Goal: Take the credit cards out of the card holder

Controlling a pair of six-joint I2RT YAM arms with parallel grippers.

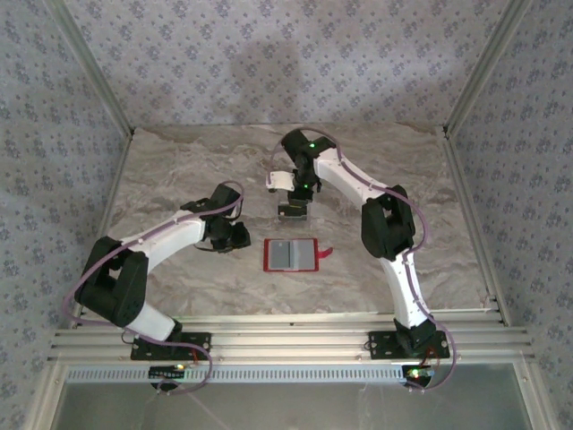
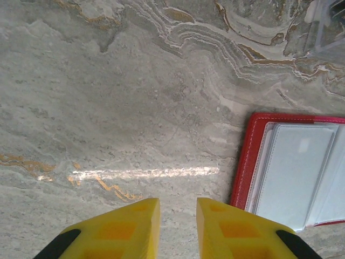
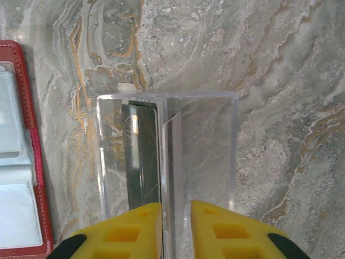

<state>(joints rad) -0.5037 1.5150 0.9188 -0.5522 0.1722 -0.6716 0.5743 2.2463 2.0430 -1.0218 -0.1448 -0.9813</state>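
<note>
Marble table: right gripper—jaws barely apart, grip unclear—was seemingly releasing a credit card into the clear box; left gripper slightly open, empty, beside the card holder; next, lift clear.

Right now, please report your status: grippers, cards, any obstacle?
Left gripper open, empty, beside card holder. Right gripper at clear box, jaws slightly apart, grip unclear. At least two dark cards inside box. No obstacle seen.

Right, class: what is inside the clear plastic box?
At least two dark cards sit inside the clear plastic box, on the side nearer the red wallet. Their near ends are hidden by the yellow fingers of the right gripper, so more cards there cannot be ruled out.
</note>
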